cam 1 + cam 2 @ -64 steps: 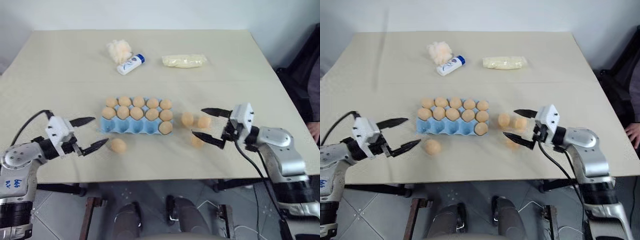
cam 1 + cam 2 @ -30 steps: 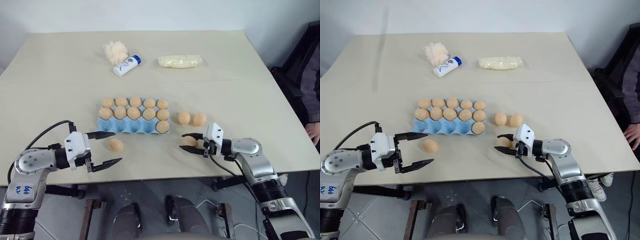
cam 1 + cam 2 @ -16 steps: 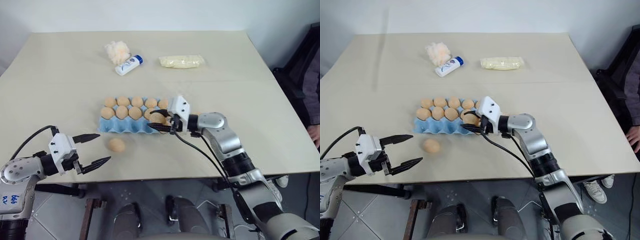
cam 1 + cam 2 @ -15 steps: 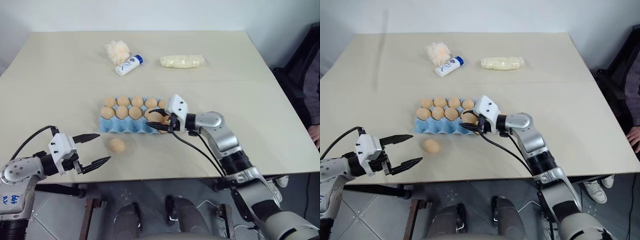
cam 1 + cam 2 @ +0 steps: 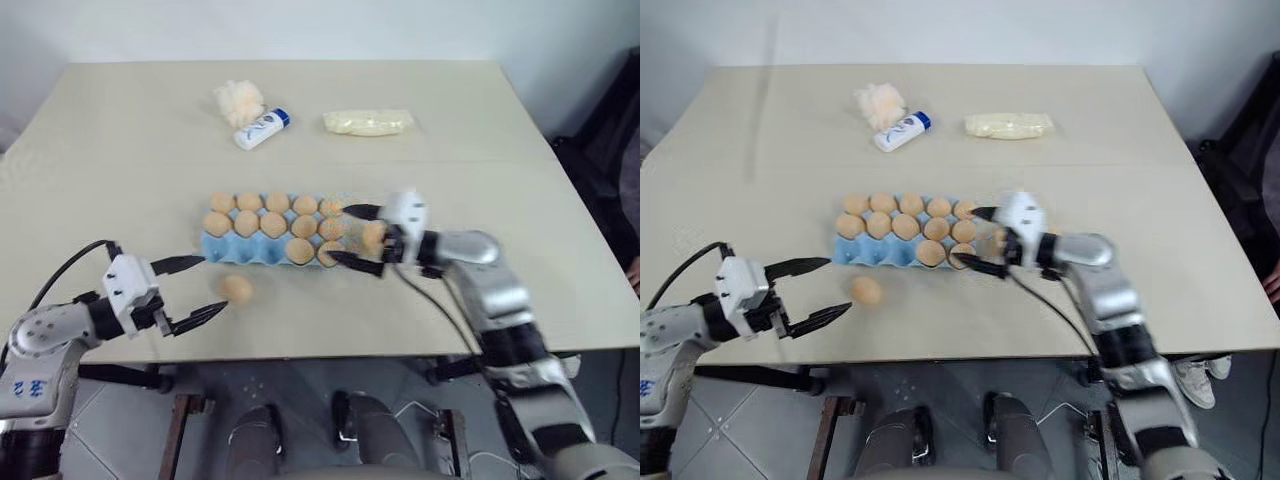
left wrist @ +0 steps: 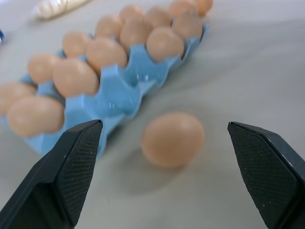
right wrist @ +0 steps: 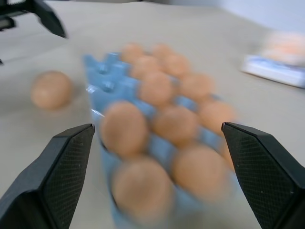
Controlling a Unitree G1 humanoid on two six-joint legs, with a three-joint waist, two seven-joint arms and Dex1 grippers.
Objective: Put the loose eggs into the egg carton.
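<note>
- Egg carton (image 5: 225,252): light blue moulded tray lying flat near the middle of the counter (image 5: 500,150). Its two far rows are full. The near row holds two eggs at its right end, and three cups at its left end are empty.
- Loose eggs: one egg (image 5: 236,288) lies on the counter just in front of the carton, below the empty cups. A second egg (image 5: 374,236) sits just off the carton's right end.
- Left gripper (image 5: 213,282): jaws spread wide and holding nothing. They are level with the counter and aimed at the front egg (image 6: 172,139), which lies ahead of them, untouched.
- Right gripper (image 5: 338,233): jaws spread wide and gripping nothing, hanging over the carton's right end. The second egg shows between them, but whether they touch it cannot be told.
- Handling, as a judgement: each egg looks light, rigid and smooth, so it is apt to roll at a nudge or squirt out of a skewed pinch. If real, the shell would crack under hard closure.
- Hold: take the egg across its widest middle, one pad on each side and the long axis crosswise to the jaws. Close gently.
- Placement: the carton itself looks light enough to slide if bumped. An egg is best lowered straight into a cup before release.
</note>
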